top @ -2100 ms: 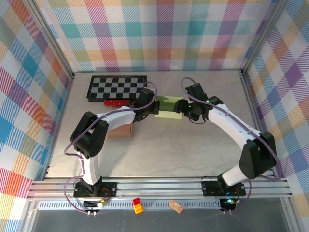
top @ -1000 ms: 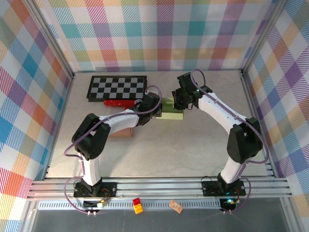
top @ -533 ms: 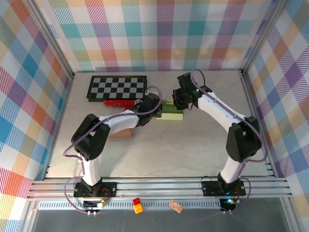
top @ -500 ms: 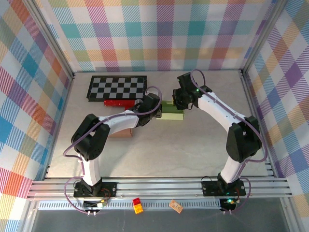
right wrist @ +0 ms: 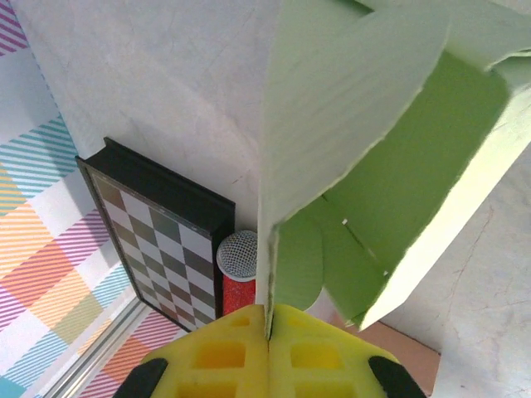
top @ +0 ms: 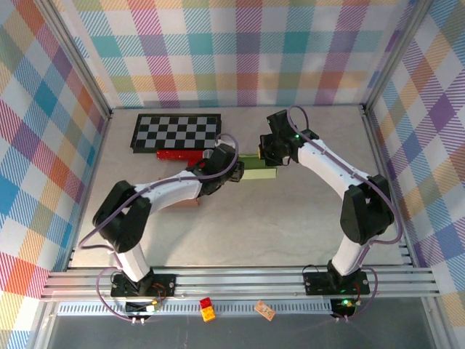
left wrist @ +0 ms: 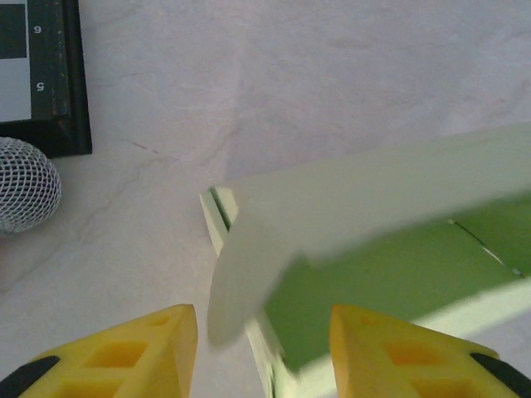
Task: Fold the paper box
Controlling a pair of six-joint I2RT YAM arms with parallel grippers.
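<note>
Green paper box lies toward twelve o'clock on the table. My right gripper, at its one o'clock, pinches one flap shut. My left gripper, at its nine o'clock, stands parted, gripping nothing.

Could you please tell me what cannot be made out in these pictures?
Top view: left arm and right arm cover parts of the paper box; folds unreadable.
Left wrist view: its near flap is blurred, its right side cut off.
Right wrist view: the gripper half hides the mesh-headed object.
</note>
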